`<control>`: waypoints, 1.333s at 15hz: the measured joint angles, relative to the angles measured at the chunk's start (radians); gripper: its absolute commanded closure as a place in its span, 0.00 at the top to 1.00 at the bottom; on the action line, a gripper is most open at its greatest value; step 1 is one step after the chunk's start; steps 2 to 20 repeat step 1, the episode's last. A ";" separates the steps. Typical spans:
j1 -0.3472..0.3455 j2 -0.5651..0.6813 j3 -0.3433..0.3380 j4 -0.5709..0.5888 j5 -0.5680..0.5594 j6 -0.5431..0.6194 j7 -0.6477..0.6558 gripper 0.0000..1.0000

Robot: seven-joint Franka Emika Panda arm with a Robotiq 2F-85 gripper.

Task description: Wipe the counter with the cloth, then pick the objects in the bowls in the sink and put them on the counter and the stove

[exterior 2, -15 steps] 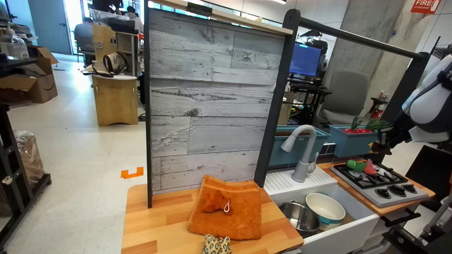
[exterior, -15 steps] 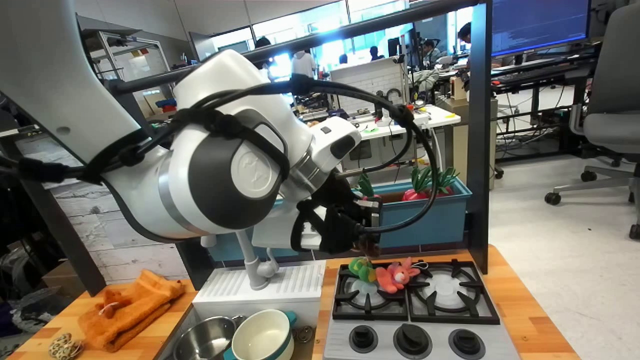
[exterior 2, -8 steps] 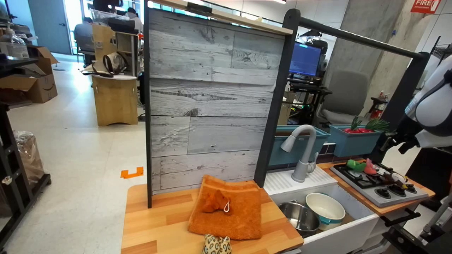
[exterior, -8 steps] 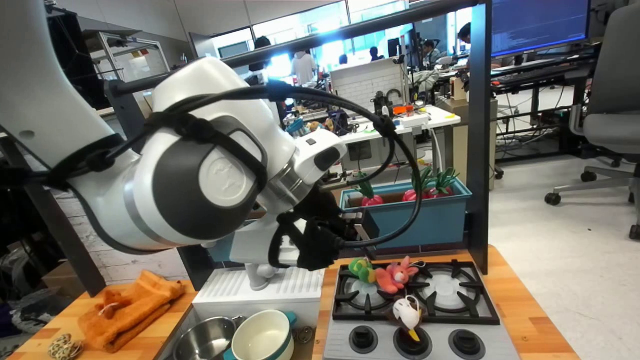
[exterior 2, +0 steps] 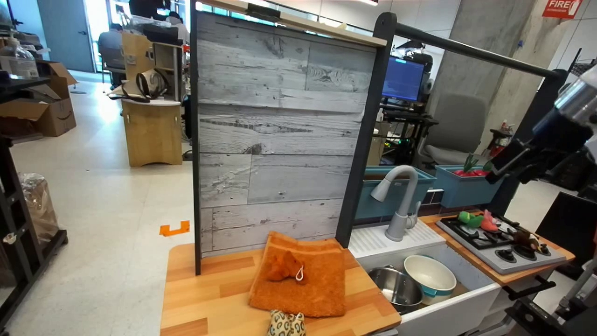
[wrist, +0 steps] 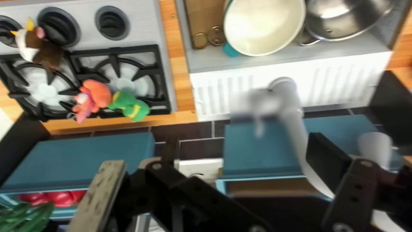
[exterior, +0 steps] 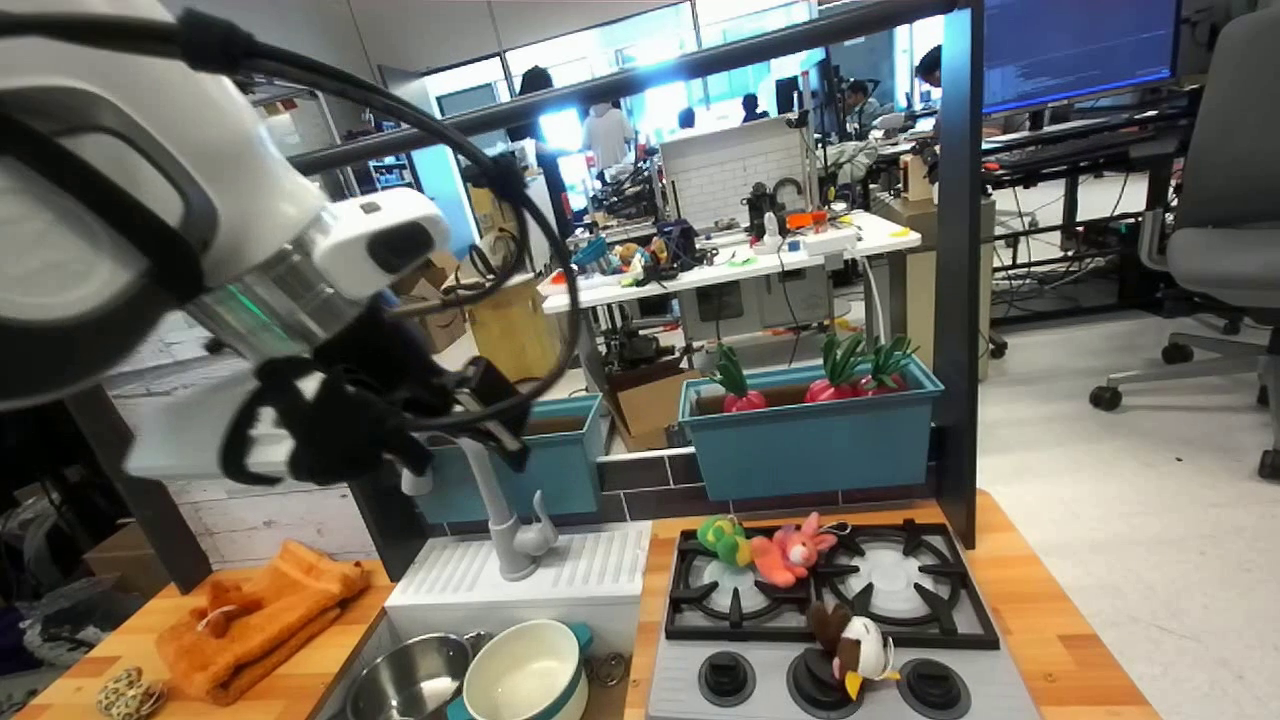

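Wrist view: gripper (wrist: pixel 248 149) is hanging spread and empty, apart from stove (wrist: pixel 140 27), where three toys (wrist: pixel 96 93) are lying; placing seemingly ending, next move calling for checking bowls (wrist: pixel 265 25) beside it.

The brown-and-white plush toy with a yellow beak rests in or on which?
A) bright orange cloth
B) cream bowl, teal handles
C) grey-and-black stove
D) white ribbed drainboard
C: in an exterior view, the brown-and-white plush toy lies on the grey-and-black stove, near its round black knobs.
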 measured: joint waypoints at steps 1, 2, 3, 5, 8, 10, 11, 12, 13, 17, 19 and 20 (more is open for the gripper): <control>-0.037 -0.052 0.062 -0.038 -0.022 -0.010 0.014 1.00; -0.037 -0.052 0.062 -0.038 -0.022 -0.010 0.014 1.00; -0.037 -0.052 0.062 -0.038 -0.022 -0.010 0.014 1.00; -0.037 -0.052 0.062 -0.038 -0.022 -0.010 0.014 1.00; -0.037 -0.052 0.062 -0.038 -0.022 -0.010 0.014 1.00; -0.037 -0.052 0.062 -0.038 -0.022 -0.010 0.014 1.00; -0.037 -0.052 0.062 -0.038 -0.022 -0.010 0.014 1.00; -0.037 -0.052 0.062 -0.038 -0.022 -0.010 0.014 1.00; -0.037 -0.052 0.062 -0.038 -0.022 -0.010 0.014 1.00; -0.037 -0.052 0.062 -0.038 -0.022 -0.010 0.014 1.00; -0.037 -0.052 0.062 -0.038 -0.022 -0.010 0.014 1.00; -0.037 -0.052 0.062 -0.038 -0.022 -0.010 0.014 1.00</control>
